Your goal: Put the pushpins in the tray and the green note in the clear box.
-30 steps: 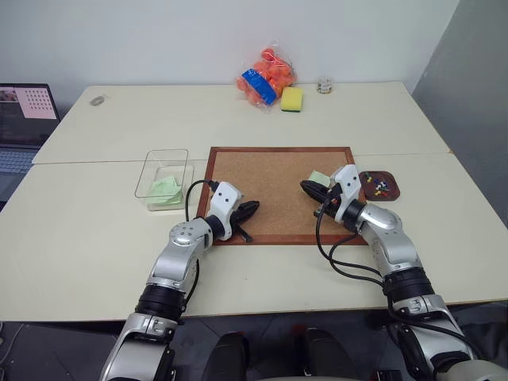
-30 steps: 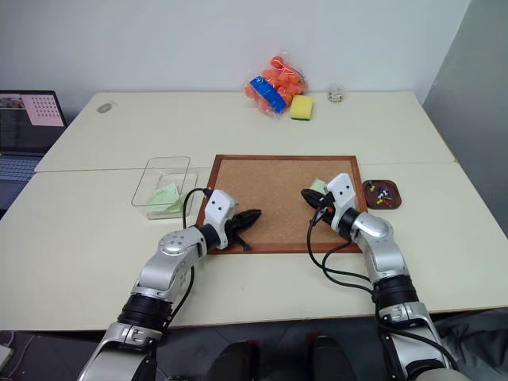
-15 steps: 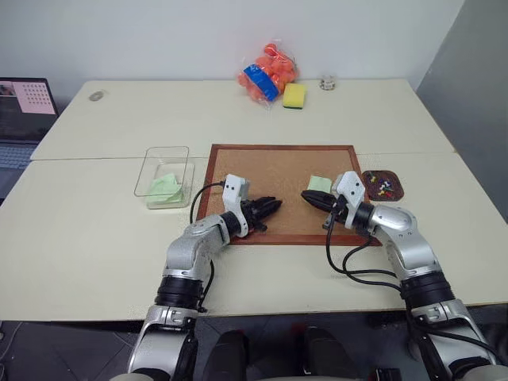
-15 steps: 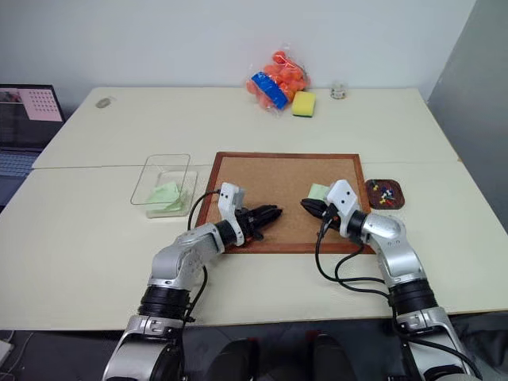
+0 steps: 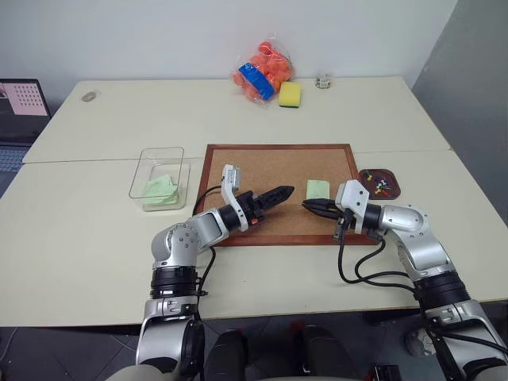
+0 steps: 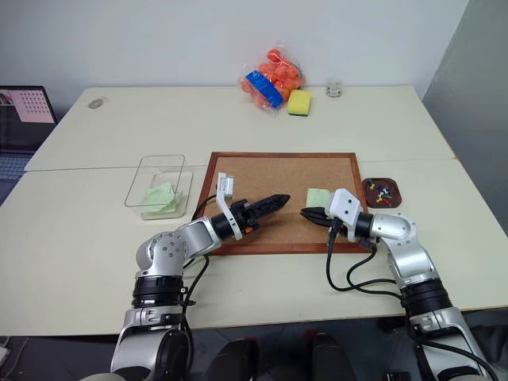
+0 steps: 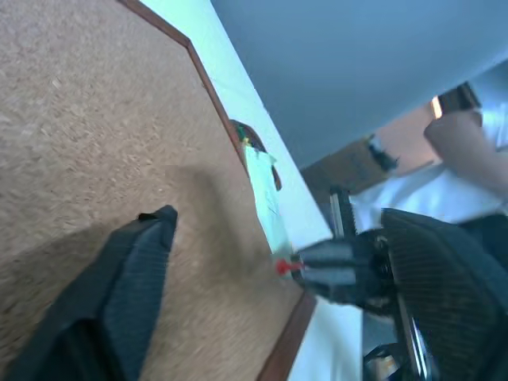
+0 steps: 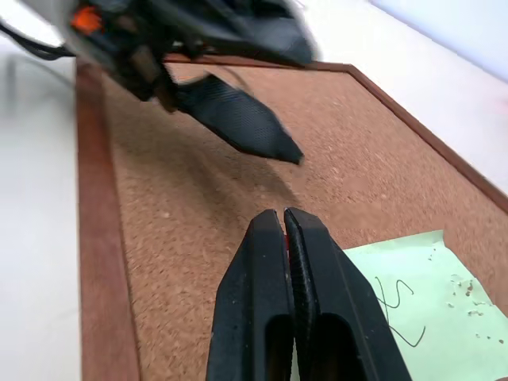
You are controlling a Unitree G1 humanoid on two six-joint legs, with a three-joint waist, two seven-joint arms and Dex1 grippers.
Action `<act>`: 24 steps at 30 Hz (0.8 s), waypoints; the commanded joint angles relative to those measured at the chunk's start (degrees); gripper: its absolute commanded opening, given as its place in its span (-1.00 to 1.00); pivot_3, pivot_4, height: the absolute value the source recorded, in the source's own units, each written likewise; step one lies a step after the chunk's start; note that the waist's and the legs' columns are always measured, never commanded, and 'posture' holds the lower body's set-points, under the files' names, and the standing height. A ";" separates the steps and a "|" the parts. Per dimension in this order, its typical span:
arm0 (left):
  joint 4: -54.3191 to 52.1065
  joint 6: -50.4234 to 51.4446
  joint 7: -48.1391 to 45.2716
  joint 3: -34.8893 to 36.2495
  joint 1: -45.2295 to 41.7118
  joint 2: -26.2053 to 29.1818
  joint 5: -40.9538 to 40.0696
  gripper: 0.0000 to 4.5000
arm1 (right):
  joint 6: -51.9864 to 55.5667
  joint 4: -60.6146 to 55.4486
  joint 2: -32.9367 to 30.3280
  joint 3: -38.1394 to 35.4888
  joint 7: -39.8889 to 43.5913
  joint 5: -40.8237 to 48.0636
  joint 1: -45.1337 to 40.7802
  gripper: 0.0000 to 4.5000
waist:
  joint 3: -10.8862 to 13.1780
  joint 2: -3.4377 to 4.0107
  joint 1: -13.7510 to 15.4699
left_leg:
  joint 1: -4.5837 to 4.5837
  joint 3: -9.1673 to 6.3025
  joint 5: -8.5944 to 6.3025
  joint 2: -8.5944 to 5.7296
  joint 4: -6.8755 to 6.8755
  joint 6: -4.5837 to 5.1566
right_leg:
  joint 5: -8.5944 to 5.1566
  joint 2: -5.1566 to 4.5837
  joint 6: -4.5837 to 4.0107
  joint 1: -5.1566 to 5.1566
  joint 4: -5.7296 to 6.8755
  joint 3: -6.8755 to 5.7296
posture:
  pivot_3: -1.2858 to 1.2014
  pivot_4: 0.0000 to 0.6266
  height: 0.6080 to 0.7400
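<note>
Cork, framed in reddish wood, makes up the large flat board (image 5: pixel 279 189) at the middle of the pale worktop (image 5: pixel 95 246), and everything else is placed from it. On the board's cork, near its right edge, lies the flat pale green square note (image 5: pixel 317 189) with a scribble on it. Just off the board's right edge sits the small dark brown rounded-square tray (image 5: pixel 380 182), with several coloured pushpins (image 5: pixel 381 184) inside it. Off the board's left edge stands the clear rectangular plastic box (image 5: pixel 159 176), which holds a crumpled piece of pale green paper (image 5: pixel 159 189).

Over the board's near left part hovers the left claw (image 5: pixel 279 194), its two black fingers spread apart and pointing toward the note, with nothing between them. Over the board's near right part is the right claw (image 5: pixel 310 205), pointing back at the left one, its fingers pressed together; in the left wrist view a small red pushpin head (image 7: pixel 282 267) shows at its tip. The two claws are close together but apart, with the note just beyond the gap.

Beyond the board's far edge lie a bag of orange balls (image 5: pixel 262 73) and a yellow sponge (image 5: pixel 290 96).
</note>
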 commanded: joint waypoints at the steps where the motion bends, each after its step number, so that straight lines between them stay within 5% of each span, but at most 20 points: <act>1: 0.64 1.69 2.05 1.55 -0.83 -1.02 -2.51 0.99 | -4.36 -2.61 -0.65 0.95 1.93 -0.48 0.22 -1.00 | 0.00 0.00 0.02 | 0.00 0.00 0.01 0.01 -0.01 -0.01 | 0.01 0.00 -0.02 0.00 0.00 -0.01 | 0.03 -0.52 1.00; 15: 1.61 6.07 3.20 0.93 -1.88 -3.77 -5.52 0.99 | -10.23 -4.18 -0.30 4.19 2.84 -2.14 0.34 -1.00 | 0.01 -0.01 0.12 | -0.01 0.01 0.21 -0.02 0.01 -0.36 | 0.07 -0.03 -0.10 0.01 0.05 -0.03 | 0.03 -0.52 1.00; 24: 0.48 7.19 2.06 -0.52 -0.98 -2.70 -5.61 0.22 | -11.71 -3.80 -0.68 4.34 2.56 -2.25 0.05 -1.00 | 0.00 -0.01 0.15 | 0.00 0.00 0.22 -0.02 0.02 -0.38 | 0.11 -0.04 -0.15 0.02 0.07 -0.03 | 0.03 -0.52 1.00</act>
